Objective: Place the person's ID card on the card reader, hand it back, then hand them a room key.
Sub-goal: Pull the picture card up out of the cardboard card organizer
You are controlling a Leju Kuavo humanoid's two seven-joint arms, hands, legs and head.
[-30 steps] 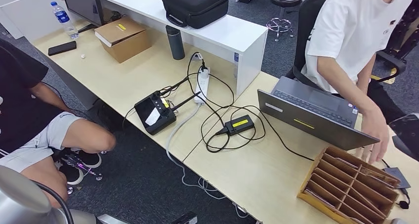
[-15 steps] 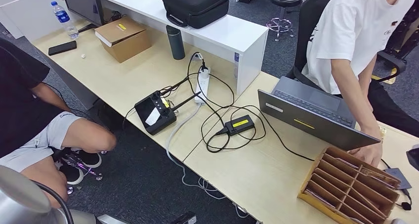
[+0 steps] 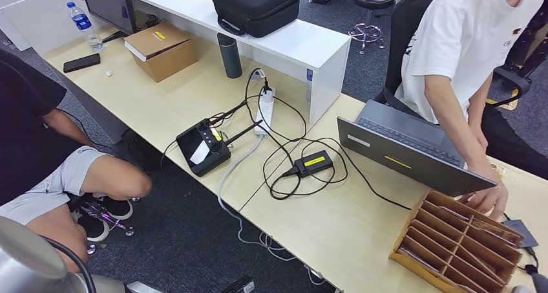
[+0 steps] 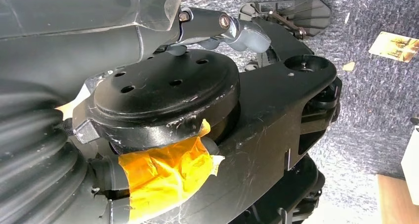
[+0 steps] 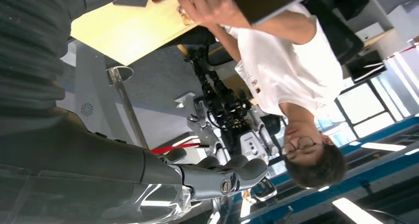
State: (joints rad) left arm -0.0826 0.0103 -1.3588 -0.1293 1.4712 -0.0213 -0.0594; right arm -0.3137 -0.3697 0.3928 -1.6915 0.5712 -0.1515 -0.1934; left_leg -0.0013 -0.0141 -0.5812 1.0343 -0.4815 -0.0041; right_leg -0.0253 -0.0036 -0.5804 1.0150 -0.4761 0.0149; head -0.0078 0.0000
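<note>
- The person (image 3: pixel 462 47) in the white shirt sits at the far right of the counter (image 3: pixel 336 235) and reaches one hand (image 3: pixel 491 199) down to the far edge of the wooden slotted box (image 3: pixel 460 244), just beside the open laptop (image 3: pixel 413 152)
- I cannot make out an ID card in that hand; if one is there, it is too small or hidden, so the card's long axis cannot be told
- A flat dark device (image 3: pixel 520 231) lies on the counter just right of the box, near the person's hand; it may be the card reader, though that is a guess
- The right robot hand (image 5: pixel 217 177) shows in the right wrist view with its fingers loosely curled and nothing between them; the person's hand lies across from it
- The left robot hand (image 4: pixel 222 28) hangs by the robot's body over the carpet, fingers bent inward, holding nothing
- Judging by this, the right robot hand is much the nearer to the person, and any card lies to the robot's right and forward
</note>
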